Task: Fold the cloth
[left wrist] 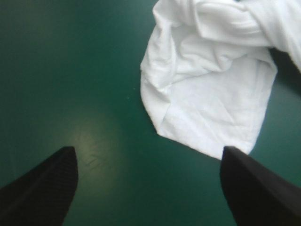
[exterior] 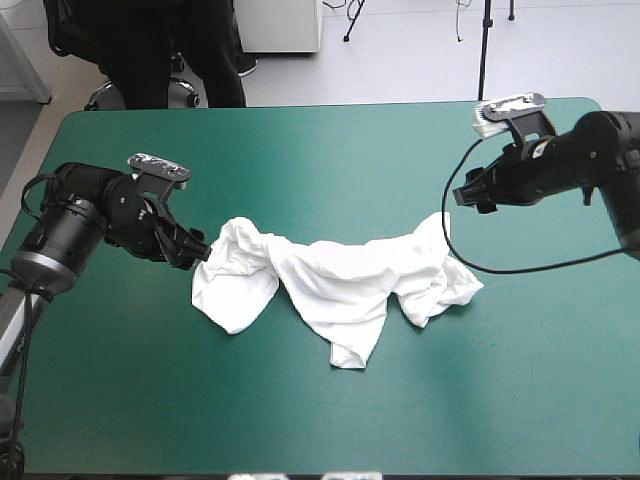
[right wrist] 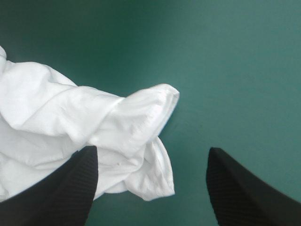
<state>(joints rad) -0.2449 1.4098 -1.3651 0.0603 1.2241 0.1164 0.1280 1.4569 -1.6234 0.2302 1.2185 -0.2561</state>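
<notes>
Lying crumpled mid-table on the teal-green cover, white short-sleeved T-shirt, flanked by black fin-fingered left gripper and right gripper, the left wide open, the right partly open, seemingly poised to seize its ends.

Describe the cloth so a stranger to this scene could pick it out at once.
Start at the big teal-green table cover. Near its middle, between the open left gripper and the partly open right gripper, lies a crumpled white short-sleeved T-shirt, strung out sideways. It is the only white, soft thing on the cover.
</notes>
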